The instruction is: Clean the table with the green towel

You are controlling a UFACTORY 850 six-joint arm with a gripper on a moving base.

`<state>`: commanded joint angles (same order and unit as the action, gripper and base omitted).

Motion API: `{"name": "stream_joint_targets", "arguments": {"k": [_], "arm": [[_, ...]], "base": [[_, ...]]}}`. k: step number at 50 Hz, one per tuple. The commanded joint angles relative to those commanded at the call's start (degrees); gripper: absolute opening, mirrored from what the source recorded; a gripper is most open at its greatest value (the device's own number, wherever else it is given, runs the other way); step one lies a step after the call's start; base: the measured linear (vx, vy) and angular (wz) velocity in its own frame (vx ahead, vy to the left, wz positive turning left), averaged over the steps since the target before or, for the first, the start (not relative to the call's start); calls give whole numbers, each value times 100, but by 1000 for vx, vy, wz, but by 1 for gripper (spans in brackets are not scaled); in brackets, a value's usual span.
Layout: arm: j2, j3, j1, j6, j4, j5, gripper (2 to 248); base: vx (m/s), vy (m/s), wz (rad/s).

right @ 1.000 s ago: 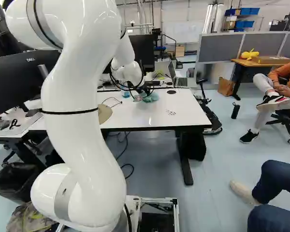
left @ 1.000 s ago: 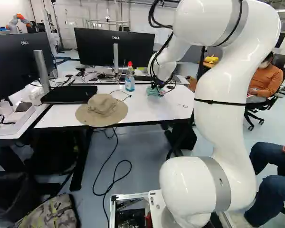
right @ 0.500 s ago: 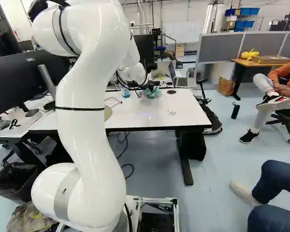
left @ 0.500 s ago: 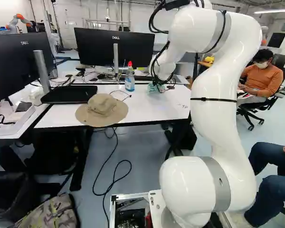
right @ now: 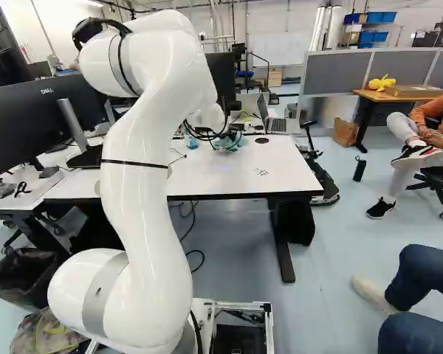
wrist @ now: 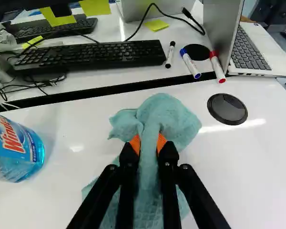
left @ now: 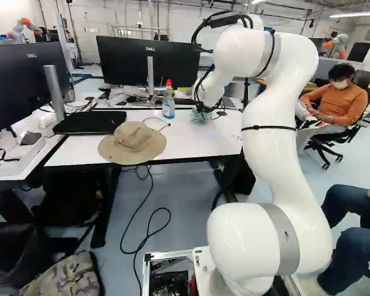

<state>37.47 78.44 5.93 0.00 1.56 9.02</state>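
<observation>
Towel [wrist: 176, 114], pale blue-green, bunched on the white bench [left: 191, 145], with a raised fold of it held in my pincer [left: 203, 109]. In the wrist view, the orange pads [wrist: 161, 142] of my pincer [wrist: 148, 145] press this fold from both sides; the towel spreads ahead of the pads and out beneath them. A bottle [wrist: 19, 148] of blue liquid stands beside the towel, apart from it; on the other side, a round black cover [wrist: 227, 109] sits in the bench. Ahead, beyond a dark gap, lies a keyboard [wrist: 95, 55], with three markers [wrist: 190, 63] beside it. In the left base view, I see the bottle upright, left of the towel, and a hat [left: 132, 139] nearer me, at the bench's front edge.
</observation>
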Motion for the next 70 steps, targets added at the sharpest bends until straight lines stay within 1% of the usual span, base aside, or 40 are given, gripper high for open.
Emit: {"name": "stream_joint_targets", "arguments": {"k": [17, 36, 70], "arm": [[0, 0, 0, 0, 0, -13, 57], [0, 0, 0, 0, 0, -331, 57], [0, 0, 0, 0, 0, -405, 57]], "base": [[0, 0, 0], [0, 0, 0], [0, 0, 0]]}}
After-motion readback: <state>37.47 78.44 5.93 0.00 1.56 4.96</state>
